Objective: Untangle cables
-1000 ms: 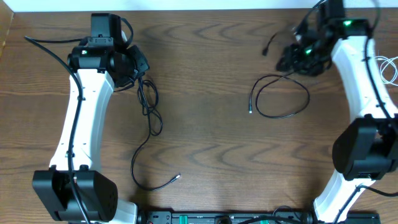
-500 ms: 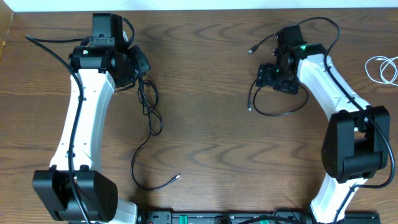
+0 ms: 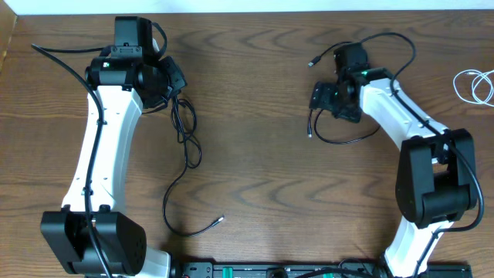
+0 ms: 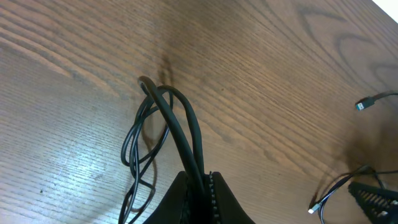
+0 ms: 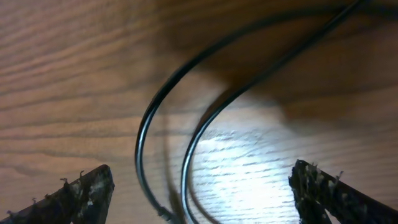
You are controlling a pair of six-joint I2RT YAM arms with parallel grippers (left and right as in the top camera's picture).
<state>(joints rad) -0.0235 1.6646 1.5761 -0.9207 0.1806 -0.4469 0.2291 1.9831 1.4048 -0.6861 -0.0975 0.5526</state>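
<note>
Overhead: left fingers [image 4: 186, 199] clench one black cable [image 4: 194, 137] near the tabletop's [image 3: 255, 193] far-left corner. Right fingers [image 5: 81, 193], spread wide, straddle a second black cable [image 3: 343, 143]. White cable [image 3: 472, 83] lies at the right edge.

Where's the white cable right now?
Overhead view: the white cable lies looped at the table's far right edge, beyond the right arm, apart from the black cable near that arm.
</note>
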